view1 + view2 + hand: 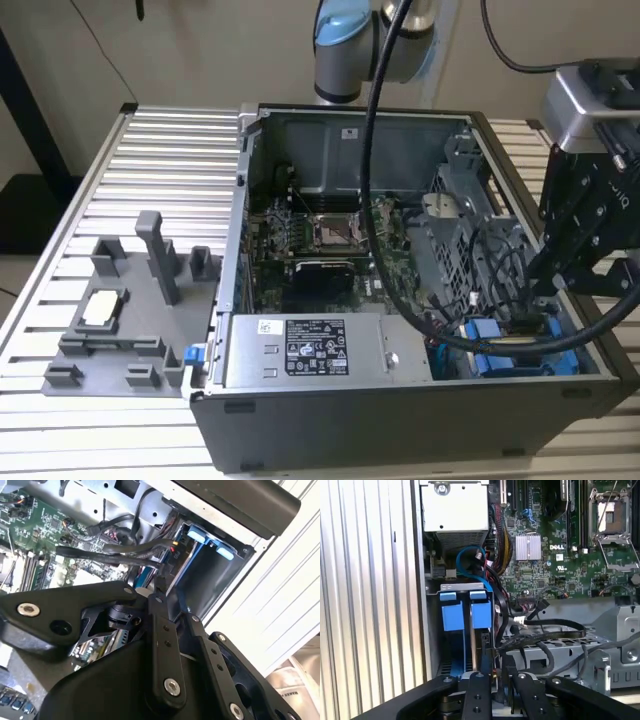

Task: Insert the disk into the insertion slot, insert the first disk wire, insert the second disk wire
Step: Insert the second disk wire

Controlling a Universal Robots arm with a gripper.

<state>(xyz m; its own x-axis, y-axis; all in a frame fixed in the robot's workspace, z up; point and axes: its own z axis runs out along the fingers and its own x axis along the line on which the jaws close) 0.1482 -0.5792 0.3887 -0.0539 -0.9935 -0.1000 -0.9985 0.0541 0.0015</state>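
Observation:
Two blue carriers stand side by side in the grey drive cage [432, 630] at the case's lower corner, on the exterior view's right. The disk [481, 614] sits pushed into the insertion slot [470, 586], and its blue rails [520, 362] show in the exterior view. My gripper [497, 672] reaches down at the disk's rear edge. Its fingers [159, 615] are drawn close around a black disk wire connector [173, 554] that meets the disk's back. Black wires [545, 636] trail from there over the cage.
The other blue-fronted carrier [454, 616] is next to the disk. The motherboard [560, 555], the power supply [305, 350] and a blue cable loop [470, 560] crowd the case. A grey fixture [125, 320] lies on the slatted table [170, 170] at the exterior view's left.

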